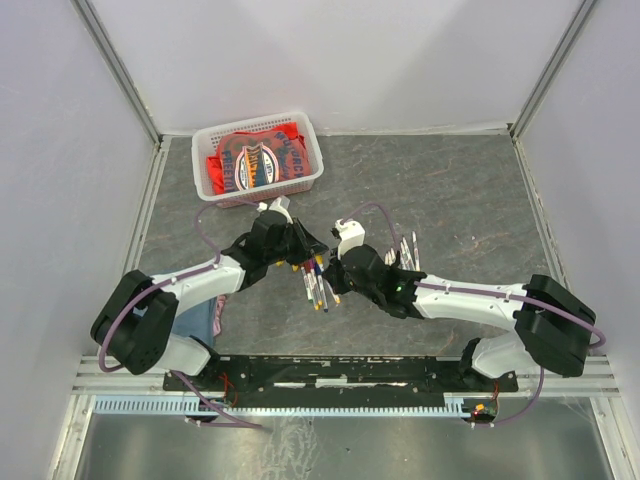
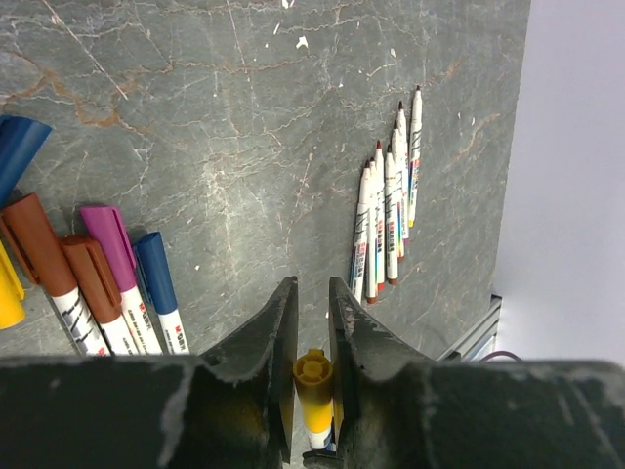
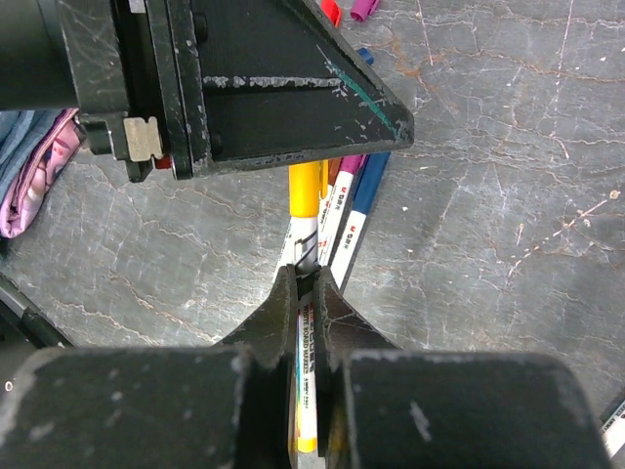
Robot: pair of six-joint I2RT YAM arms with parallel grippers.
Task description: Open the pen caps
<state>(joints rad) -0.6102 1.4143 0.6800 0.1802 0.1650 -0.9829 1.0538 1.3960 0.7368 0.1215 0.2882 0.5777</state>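
Both claws have hold of the same pen, one at each end. The left claw (image 2: pixel 312 313) is clamped on the yellow cap (image 2: pixel 312 376), its two fingers pressed flat against the cap's sides. The right claw (image 3: pixel 305 288) is pinched shut around the white barrel (image 3: pixel 308 239), just behind the cap. The cap looks to be on the barrel; I can see no gap between them.

Right beside that pen, on the left arm's side, six capped pens (image 2: pixel 98 283) lie in a loose fan on the table (image 2: pixel 225 127). Two of their caps are blue, two are brown, one is purple and one is yellow (the yellow one is half out of the left wrist view).

On the other side of the held pen, well apart from it, is a tight bundle of bare pens (image 2: pixel 386 210) with their tips exposed. I count six or seven, but they are packed too closely to be sure.

Beyond the held pen, toward the back wall, stands one white basket (image 1: pixel 315 160) with a red cloth (image 1: pixel 255 160) bunched inside it.

To the left of the held pen, by the left arm's base, lies a bluish rag (image 1: pixel 200 320).
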